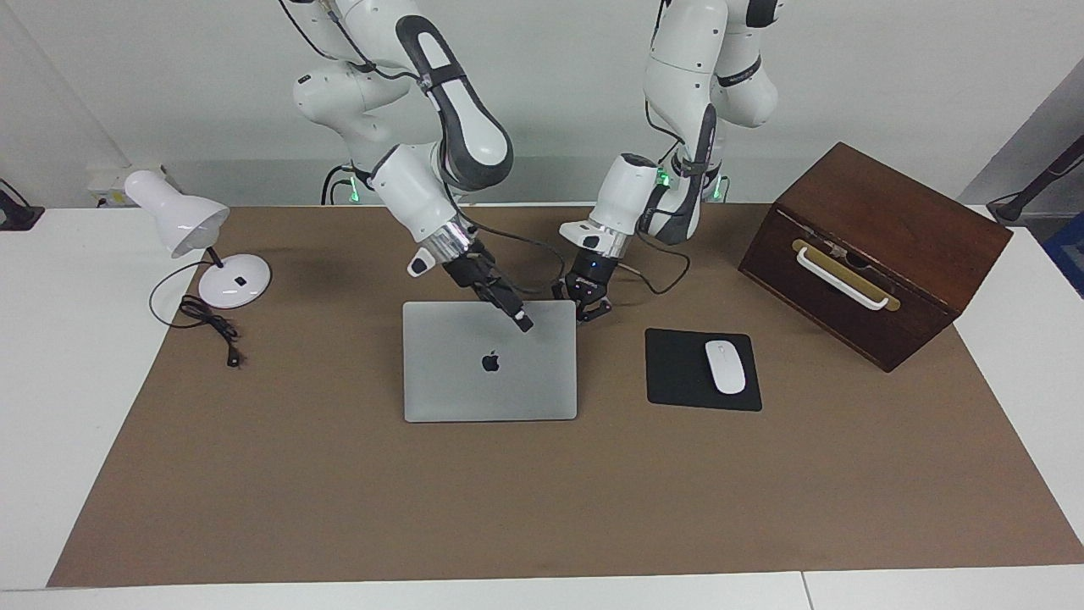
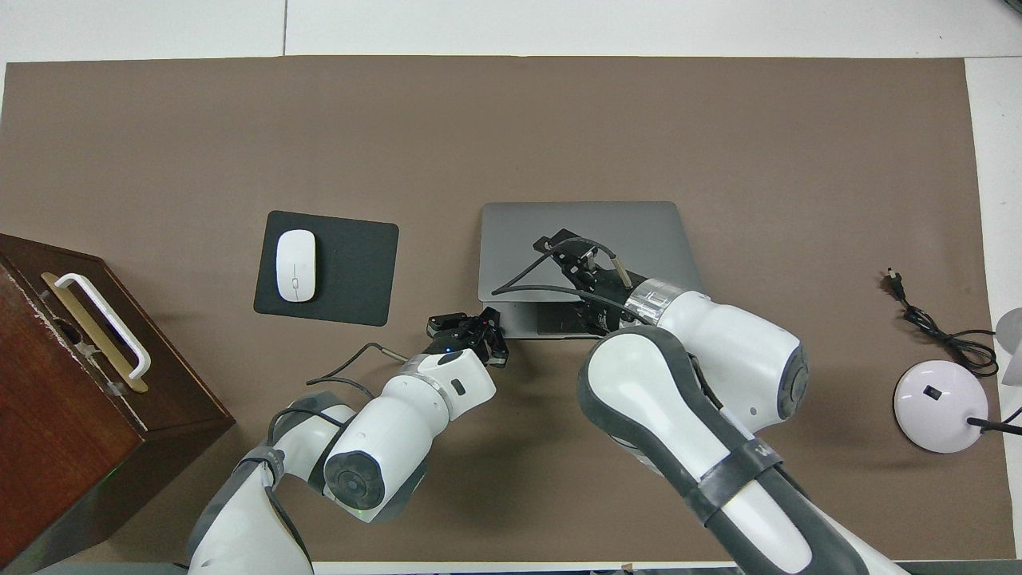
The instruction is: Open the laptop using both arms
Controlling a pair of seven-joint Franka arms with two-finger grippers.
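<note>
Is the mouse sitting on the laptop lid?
No. The mouse lies on the black mouse pad, beside the partly open laptop toward the left arm's end of the table.

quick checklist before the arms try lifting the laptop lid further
1. Lid state: laptop is partly open, its lid raised: ok.
2. Left gripper at the laptop's corner nearest the robots, toward the left arm's end: shut, ok.
3. Whether the left gripper touches the laptop's edge: cannot tell.
4. Right gripper over the lid near the edge closest to the robots: open, ok.
5. Right gripper pressing on the lid: cannot tell.
6. Mouse pad and mouse lie apart from the laptop: ok.
</note>
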